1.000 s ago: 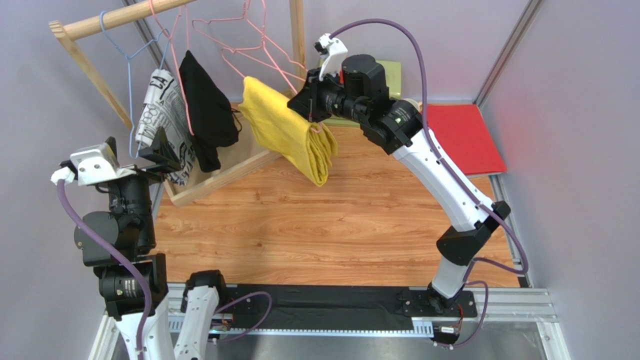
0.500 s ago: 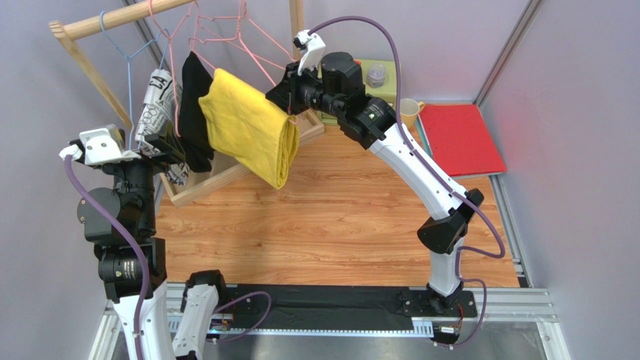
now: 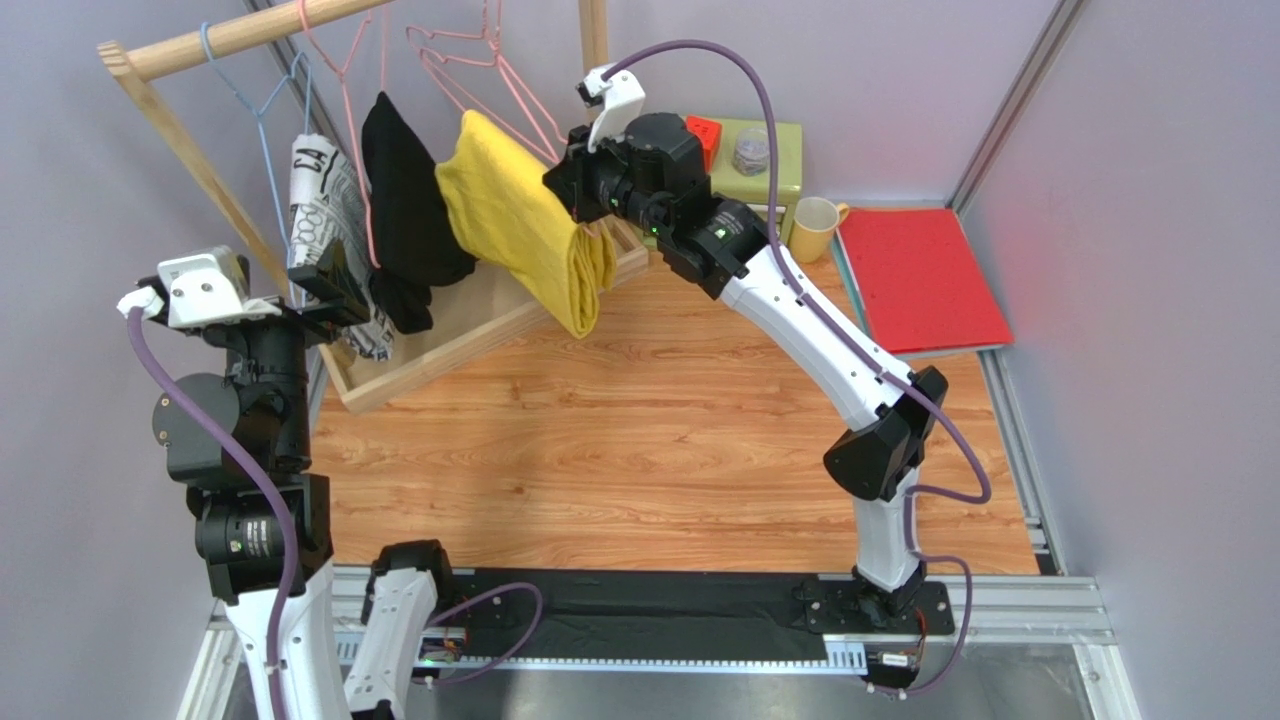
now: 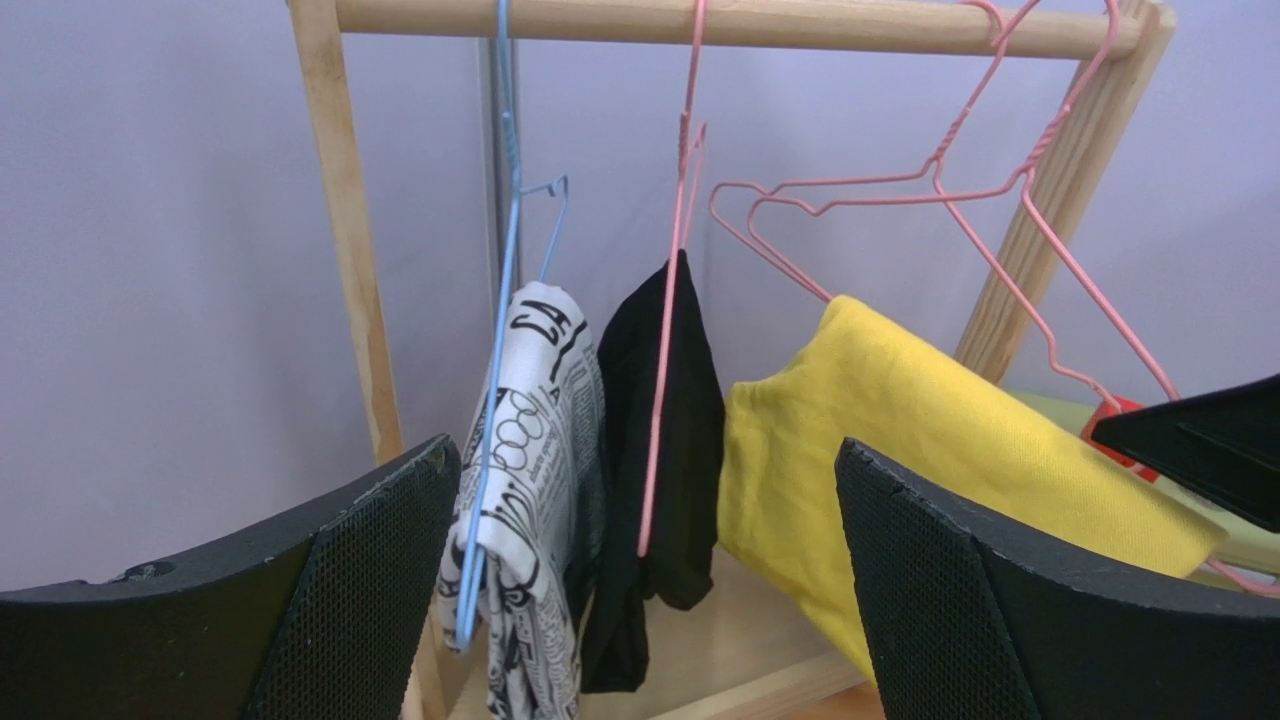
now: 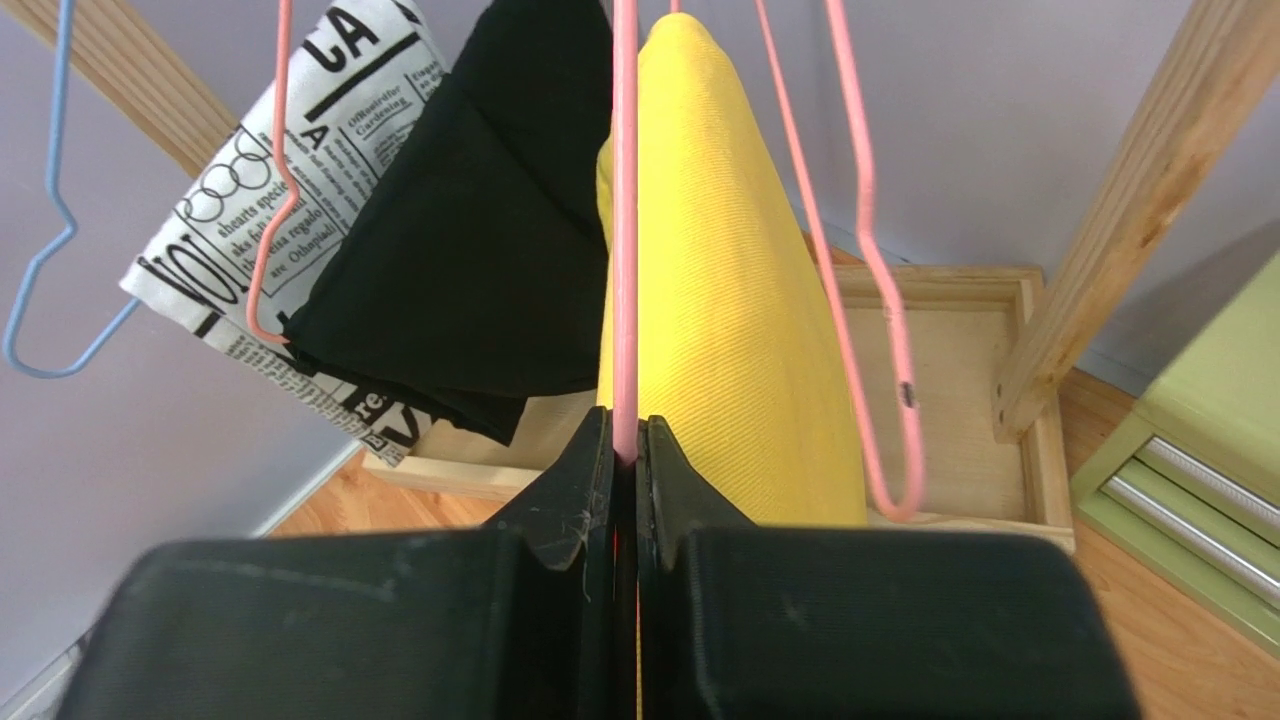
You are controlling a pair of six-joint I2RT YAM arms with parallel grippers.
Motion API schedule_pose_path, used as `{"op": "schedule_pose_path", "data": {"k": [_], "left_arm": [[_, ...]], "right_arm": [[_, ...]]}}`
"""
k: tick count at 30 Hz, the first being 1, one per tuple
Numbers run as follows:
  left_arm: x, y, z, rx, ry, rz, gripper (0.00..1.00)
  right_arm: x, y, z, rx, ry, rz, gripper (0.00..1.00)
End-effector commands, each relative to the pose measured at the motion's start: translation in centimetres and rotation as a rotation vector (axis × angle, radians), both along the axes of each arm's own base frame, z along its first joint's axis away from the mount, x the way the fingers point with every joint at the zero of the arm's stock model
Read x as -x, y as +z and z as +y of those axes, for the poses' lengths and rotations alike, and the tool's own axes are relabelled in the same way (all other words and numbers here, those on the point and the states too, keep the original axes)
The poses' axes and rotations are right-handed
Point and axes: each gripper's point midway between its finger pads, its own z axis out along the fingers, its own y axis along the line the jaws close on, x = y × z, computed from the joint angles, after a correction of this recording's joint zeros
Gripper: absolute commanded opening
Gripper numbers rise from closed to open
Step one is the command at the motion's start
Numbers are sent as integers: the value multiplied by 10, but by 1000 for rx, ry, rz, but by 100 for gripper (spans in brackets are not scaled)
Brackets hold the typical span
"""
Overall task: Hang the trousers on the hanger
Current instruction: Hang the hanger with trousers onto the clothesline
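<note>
**Yellow trousers slung, hanger pinched**

Top: spotted trousers (image 3: 519,225) draped at the rack (image 3: 226,38), above the desk (image 3: 676,435), beside right claw (image 3: 568,162).
Left wrist: found left claw (image 4: 643,465) gaping, empty.
Right wrist: clamped tight on hanger (image 5: 624,225) wire.
Likely soft, light, slip-prone; better taken at the fold.

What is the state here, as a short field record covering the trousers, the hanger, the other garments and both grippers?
trousers: yellow trousers folded over the pink wire hanger
right gripper: shut on the pink wire hanger
left gripper: open, empty, facing the garments
neighbours: black garment on another pink hanger; newsprint-patterned garment on light blue hanger
support: wooden rail
</note>
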Motion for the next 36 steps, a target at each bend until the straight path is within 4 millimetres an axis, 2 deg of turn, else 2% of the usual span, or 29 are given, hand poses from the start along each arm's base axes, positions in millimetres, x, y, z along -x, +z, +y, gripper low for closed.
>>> {"op": "schedule_pose_path", "data": {"k": [1, 10, 11, 13, 14, 15, 18, 19, 21, 22, 24, 25, 27, 29, 30, 36], "left_arm": [[-3, 6, -3, 6, -19, -10, 100], [-7, 6, -5, 12, -37, -5, 100], [-7, 6, -5, 11, -37, -6, 100], [-8, 7, -5, 11, -37, -6, 99], [-8, 6, -5, 12, -37, -5, 100], [-9, 6, -5, 11, -37, -3, 100], [-9, 5, -5, 18, -37, -3, 100], [-10, 4, -5, 18, -36, -3, 100], [-11, 2, -5, 21, -36, -1, 100], [-10, 2, -4, 23, -36, -2, 100], [-10, 1, -4, 25, -33, -1, 100], [-10, 1, -4, 26, -32, -3, 100], [-9, 1, -3, 25, -28, -3, 100], [-7, 3, -3, 26, -27, -8, 100], [-7, 2, -3, 25, -28, -4, 100], [-5, 4, -3, 21, -22, -4, 100]], "right_arm": [[33, 147, -47, -247, -47, -332, 0], [31, 168, -43, -322, -33, -387, 0], [31, 164, -35, -318, -1, -389, 0], [31, 175, -35, -349, -4, -400, 0], [24, 169, -28, -344, -6, -390, 0], [26, 177, -29, -362, -6, -402, 0], [19, 166, -14, -358, -2, -405, 0], [15, 157, -3, -346, 5, -405, 0], [11, 161, -2, -353, -25, -433, 0], [5, 150, 8, -338, -23, -429, 0], [1, 149, 13, -323, -32, -463, 0], [-2, 140, 21, -309, -27, -462, 0], [-4, 144, 24, -319, -37, -510, 0], [-10, 135, 33, -309, -40, -520, 0], [-16, 124, 39, -301, -46, -506, 0], [-32, 107, 47, -290, -79, -501, 0]]}}
